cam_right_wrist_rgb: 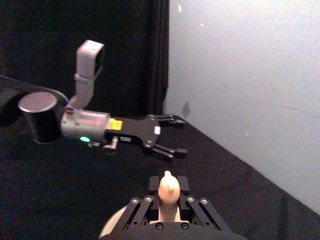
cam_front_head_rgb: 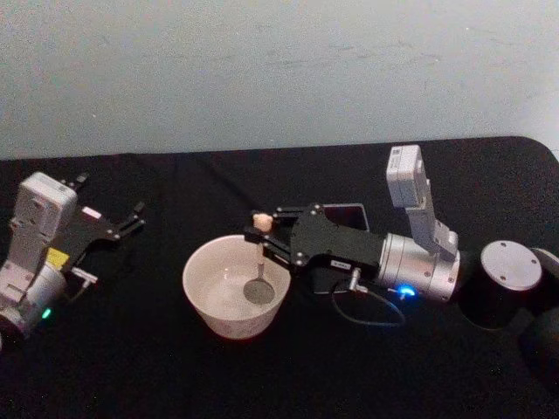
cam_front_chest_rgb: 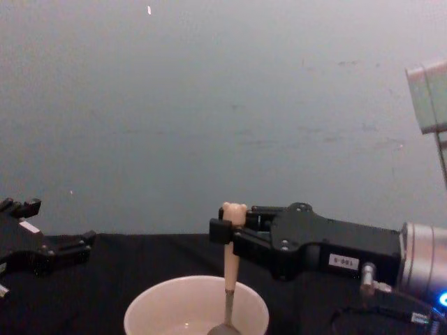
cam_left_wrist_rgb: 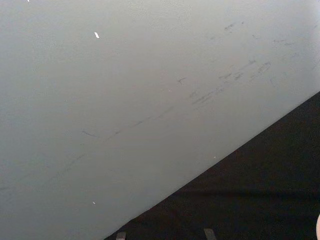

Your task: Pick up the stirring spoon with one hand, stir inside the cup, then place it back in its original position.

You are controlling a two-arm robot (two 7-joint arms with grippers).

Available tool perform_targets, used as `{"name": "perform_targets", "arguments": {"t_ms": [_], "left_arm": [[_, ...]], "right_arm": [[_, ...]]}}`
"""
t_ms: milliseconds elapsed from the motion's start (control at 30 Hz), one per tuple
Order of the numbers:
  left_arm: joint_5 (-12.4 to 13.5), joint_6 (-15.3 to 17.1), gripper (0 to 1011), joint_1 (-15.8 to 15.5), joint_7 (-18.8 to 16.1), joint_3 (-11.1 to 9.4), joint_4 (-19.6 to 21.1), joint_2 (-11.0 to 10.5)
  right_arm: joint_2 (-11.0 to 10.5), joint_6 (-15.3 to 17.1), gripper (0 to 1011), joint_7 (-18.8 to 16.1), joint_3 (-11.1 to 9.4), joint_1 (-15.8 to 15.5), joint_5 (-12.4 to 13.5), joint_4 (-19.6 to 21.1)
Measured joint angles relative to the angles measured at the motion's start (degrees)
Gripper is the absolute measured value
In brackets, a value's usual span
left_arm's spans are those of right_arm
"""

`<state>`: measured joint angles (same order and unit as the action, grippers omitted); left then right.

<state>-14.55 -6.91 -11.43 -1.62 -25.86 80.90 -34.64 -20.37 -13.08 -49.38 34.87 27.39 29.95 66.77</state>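
Being pinched high on handle by right gripper (cam_front_head_rgb: 269, 234), stirring spoon (cam_front_chest_rgb: 228, 269) (likely light, stiff) is dipped in cup (cam_front_head_rgb: 229, 325); left gripper (cam_right_wrist_rgb: 182, 136) idle far left, fingers apart.

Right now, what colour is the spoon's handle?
Pale peach. The stirring spoon shows it best in the chest view.
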Motion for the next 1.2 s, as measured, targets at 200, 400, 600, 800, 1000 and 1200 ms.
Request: {"name": "perform_targets", "arguments": {"t_ms": [200, 400, 600, 800, 1000, 1200], "left_arm": [[0.0, 0.0, 1001, 0.0, 0.0, 0.0, 0.0, 0.0], [0.0, 0.0, 1001, 0.0, 0.0, 0.0, 0.0, 0.0], [0.0, 0.0, 1002, 0.0, 0.0, 0.0, 0.0, 0.0], [0.0, 0.0, 1001, 0.0, 0.0, 0.0, 0.0, 0.0], [0.0, 0.0, 1001, 0.0, 0.0, 0.0, 0.0, 0.0], [0.0, 0.0, 1001, 0.0, 0.0, 0.0, 0.0, 0.0]], "right_arm": [[-0.5, 0.4, 211, -1.1, 0.8, -1.0, 0.8, 2.2], [0.2, 0.5, 211, -2.0, 2.0, -0.7, 1.1, 1.8], [2.2, -0.2, 211, -2.1, 2.8, 1.1, 0.9, -0.9], [3.6, -1.2, 211, -1.7, 2.8, 2.9, 0.4, -3.9], [4.1, -1.7, 211, -0.9, 2.2, 4.0, -0.1, -5.7], [3.8, -1.8, 211, -0.5, 1.6, 4.0, -0.3, -5.9]]}}
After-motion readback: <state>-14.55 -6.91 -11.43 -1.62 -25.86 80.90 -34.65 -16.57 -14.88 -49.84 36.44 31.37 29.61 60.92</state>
